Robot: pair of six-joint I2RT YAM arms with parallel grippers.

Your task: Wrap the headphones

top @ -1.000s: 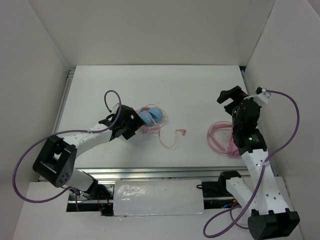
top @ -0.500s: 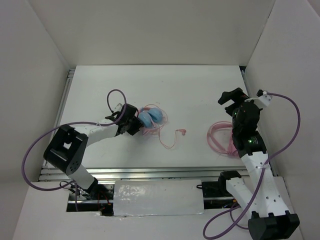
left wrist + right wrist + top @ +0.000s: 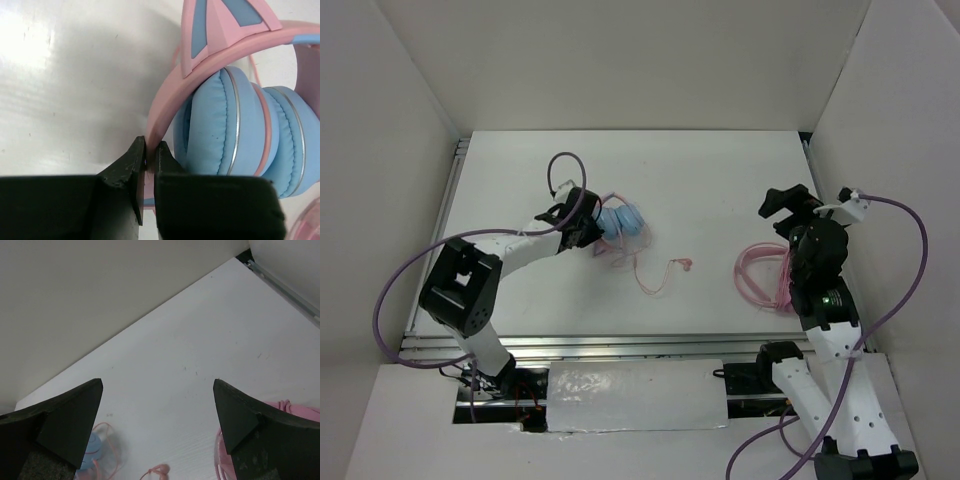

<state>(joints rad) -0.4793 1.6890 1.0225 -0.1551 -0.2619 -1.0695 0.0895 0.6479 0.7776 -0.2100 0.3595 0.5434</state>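
Observation:
The headphones [image 3: 623, 222] lie left of the table's middle, their light blue earcups [image 3: 235, 125] pressed together under a pink headband [image 3: 165, 100] with cat-ear shapes. My left gripper [image 3: 588, 228] [image 3: 150, 150] is shut on the headband, pinching its thin edge between both fingers. The thin pink cable [image 3: 650, 275] trails from the earcups toward the front and ends in a pink plug [image 3: 687, 264] [image 3: 161, 470]. At the right, my right gripper [image 3: 784, 204] [image 3: 159, 410] hangs open above the table with nothing between its fingers.
A second pair of headphones, pink and with its cable [image 3: 765, 275] [image 3: 290, 410] wrapped round it, lies at the right, just under the right arm. White walls enclose the table on three sides. A metal rail [image 3: 448, 200] runs along the left edge.
My left gripper has moved toward the back and closed on the headband; the headphones shifted slightly with it. The left arm's elbow swung inward. The right arm barely drifted.

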